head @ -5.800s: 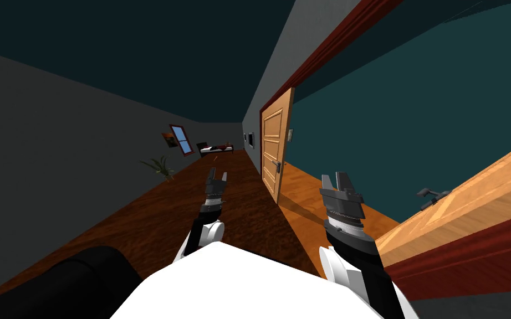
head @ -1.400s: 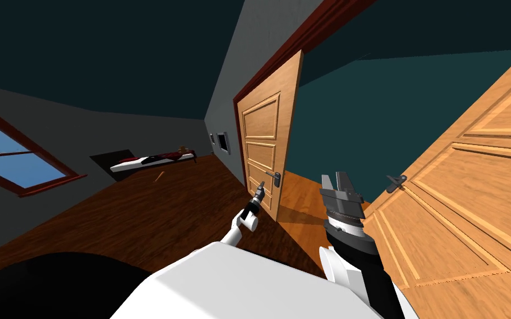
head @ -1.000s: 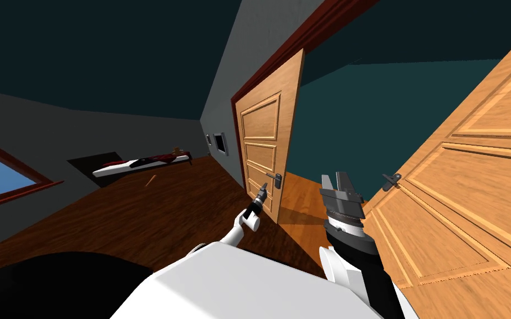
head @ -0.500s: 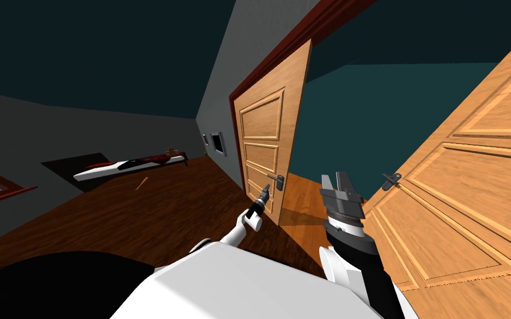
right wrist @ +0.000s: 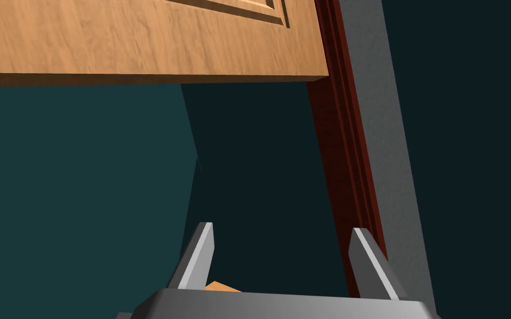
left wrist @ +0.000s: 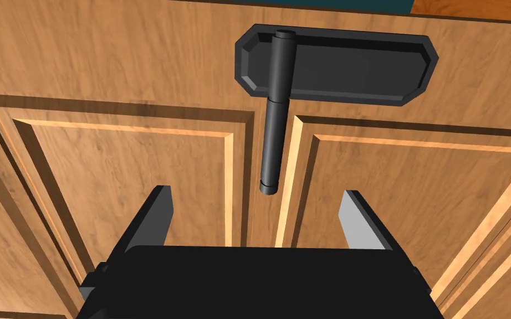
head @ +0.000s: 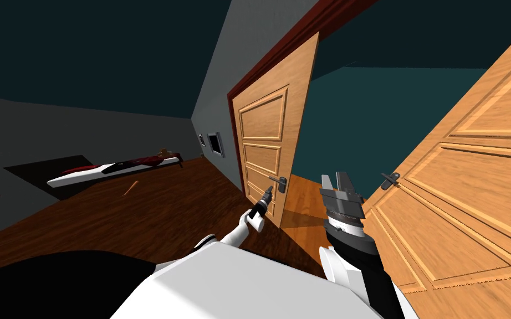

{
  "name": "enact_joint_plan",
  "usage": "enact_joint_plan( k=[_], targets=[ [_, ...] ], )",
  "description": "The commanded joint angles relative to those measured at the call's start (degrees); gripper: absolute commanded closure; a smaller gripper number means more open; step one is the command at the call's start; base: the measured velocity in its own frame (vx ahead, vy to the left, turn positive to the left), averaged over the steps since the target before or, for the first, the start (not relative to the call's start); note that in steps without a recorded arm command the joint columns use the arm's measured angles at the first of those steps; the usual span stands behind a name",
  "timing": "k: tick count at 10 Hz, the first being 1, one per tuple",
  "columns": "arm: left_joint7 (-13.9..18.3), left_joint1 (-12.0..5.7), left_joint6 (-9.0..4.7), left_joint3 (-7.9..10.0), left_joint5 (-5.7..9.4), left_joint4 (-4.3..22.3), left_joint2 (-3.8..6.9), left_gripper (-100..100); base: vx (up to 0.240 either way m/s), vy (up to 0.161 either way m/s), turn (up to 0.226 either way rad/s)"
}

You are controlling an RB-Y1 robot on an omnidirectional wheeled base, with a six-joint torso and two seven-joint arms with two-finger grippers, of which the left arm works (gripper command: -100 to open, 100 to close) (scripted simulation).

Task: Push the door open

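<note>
A panelled wooden door stands partly open in a dark red frame, with a dark lever handle. My left gripper is stretched out to this door, just below and beside the handle. In the left wrist view the left gripper is open, its fingers on either side of the tip of the handle's lever, close to the door's face; contact cannot be told. My right gripper is held up near my chest, open and empty.
A second wooden door with its own dark handle stands close on my right. Teal wall and a lighter floor show through the gap. A low bed lies far back left, with a small brown thing on the dark floor.
The whole view has slid left, so I have turned or moved; the window has left the picture. The door looms larger. My left gripper has stayed by the handle; the right has not moved.
</note>
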Motion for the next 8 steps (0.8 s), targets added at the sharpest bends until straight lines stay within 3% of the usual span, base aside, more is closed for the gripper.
enact_joint_plan(
  k=[1, 3, 4, 5, 8],
  targets=[
    [0.03, -1.29, 0.05, -0.75, 0.35, 2.0, -0.31, -100, 0.099, 0.119, -0.083],
    [-0.24, -2.72, 0.2, -1.64, 0.71, 4.34, -1.13, -100, 0.098, 0.107, -0.087],
    [-0.17, -2.44, -0.05, -1.29, 0.58, 3.95, -1.05, -100, 0.054, 0.051, -0.021],
    [-0.19, -2.58, -0.17, -1.07, 0.55, 4.36, 0.51, -100, 0.109, -0.039, -0.04],
    [-0.16, -2.64, -0.42, -0.69, 0.48, 4.76, 1.27, -100, 0.186, -0.101, -0.024]
  ],
)
